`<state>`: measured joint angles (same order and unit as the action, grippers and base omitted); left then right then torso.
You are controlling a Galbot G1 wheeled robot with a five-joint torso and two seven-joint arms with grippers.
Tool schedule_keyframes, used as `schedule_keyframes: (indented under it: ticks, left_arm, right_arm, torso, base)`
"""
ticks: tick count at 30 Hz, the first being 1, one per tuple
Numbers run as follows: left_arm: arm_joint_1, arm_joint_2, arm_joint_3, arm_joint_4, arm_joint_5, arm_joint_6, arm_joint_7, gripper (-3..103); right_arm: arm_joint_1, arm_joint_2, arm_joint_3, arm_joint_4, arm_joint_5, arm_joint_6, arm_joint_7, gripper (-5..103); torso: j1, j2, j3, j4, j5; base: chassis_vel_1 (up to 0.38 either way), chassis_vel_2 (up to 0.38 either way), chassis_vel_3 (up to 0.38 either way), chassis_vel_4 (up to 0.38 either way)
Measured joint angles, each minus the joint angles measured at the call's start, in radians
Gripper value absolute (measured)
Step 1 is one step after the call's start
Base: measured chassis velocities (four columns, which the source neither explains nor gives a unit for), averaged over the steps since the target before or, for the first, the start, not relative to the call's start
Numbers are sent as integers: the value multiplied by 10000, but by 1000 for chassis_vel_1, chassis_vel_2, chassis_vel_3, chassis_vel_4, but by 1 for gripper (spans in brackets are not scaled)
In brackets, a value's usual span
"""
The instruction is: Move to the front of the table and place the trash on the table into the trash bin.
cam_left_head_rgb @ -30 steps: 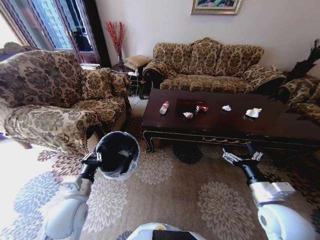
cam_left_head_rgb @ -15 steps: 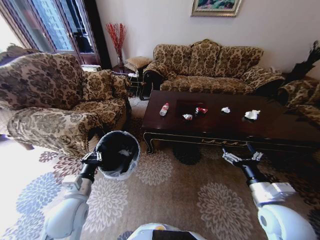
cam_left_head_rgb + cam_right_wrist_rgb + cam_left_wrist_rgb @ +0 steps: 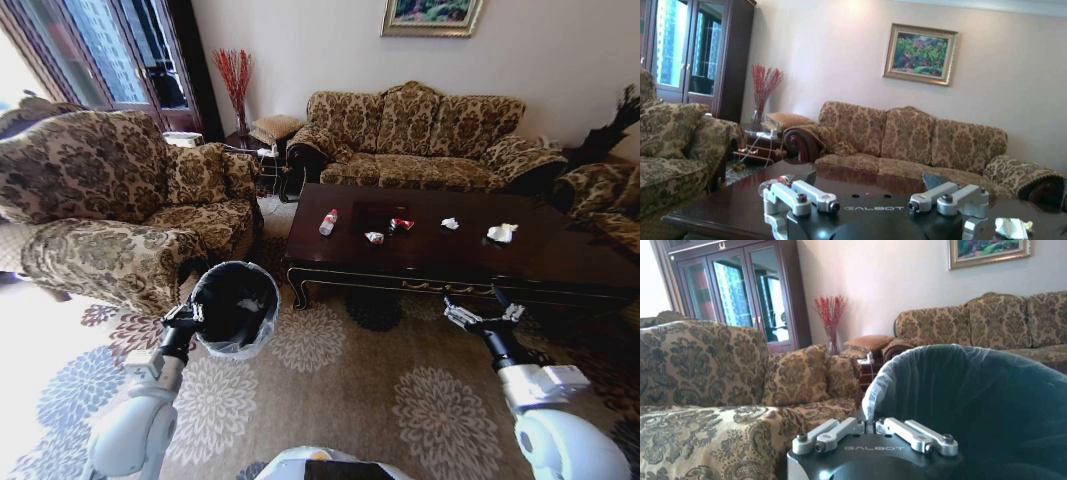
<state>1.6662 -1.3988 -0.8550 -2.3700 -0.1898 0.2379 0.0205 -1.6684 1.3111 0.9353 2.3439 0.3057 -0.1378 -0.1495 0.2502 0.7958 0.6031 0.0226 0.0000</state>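
The dark glossy table (image 3: 560, 262) stands ahead and to the right. On it lies the trash: a clear bottle (image 3: 328, 221) with a red label, two red-and-white wrappers (image 3: 375, 237) (image 3: 402, 224) and two white tissues (image 3: 451, 224) (image 3: 501, 232). My left gripper (image 3: 187, 318) is shut on the rim of the trash bin (image 3: 237, 308), a black bin with a whitish liner, and holds it above the carpet. In the left wrist view the fingers (image 3: 833, 432) pinch the bin's rim (image 3: 875, 390). My right gripper (image 3: 485, 314) hangs open before the table's front edge, jaws wide apart (image 3: 870, 181).
A patterned armchair (image 3: 110, 215) stands to the left and a matching sofa (image 3: 420, 135) behind the table. A small side table (image 3: 262, 150) and a vase of red stems (image 3: 234, 75) fill the corner. Floral carpet (image 3: 340, 390) lies between me and the table.
The whole picture has shifted a little, with the sofa and table sliding slightly down in view, so the camera has moved. Both arms keep the same pose, bin still held.
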Motion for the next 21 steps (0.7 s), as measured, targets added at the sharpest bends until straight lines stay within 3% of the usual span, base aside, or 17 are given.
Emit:
schedule_keyframes:
  ticks: [21]
  left_arm:
    - [8,0,-6,8,-4,-30,13,3]
  right_arm:
    - [-76,7,-2,60,-63,2,-7,100]
  torso:
    - [418,940,522,0,0]
  base:
    - [0,0,0,0]
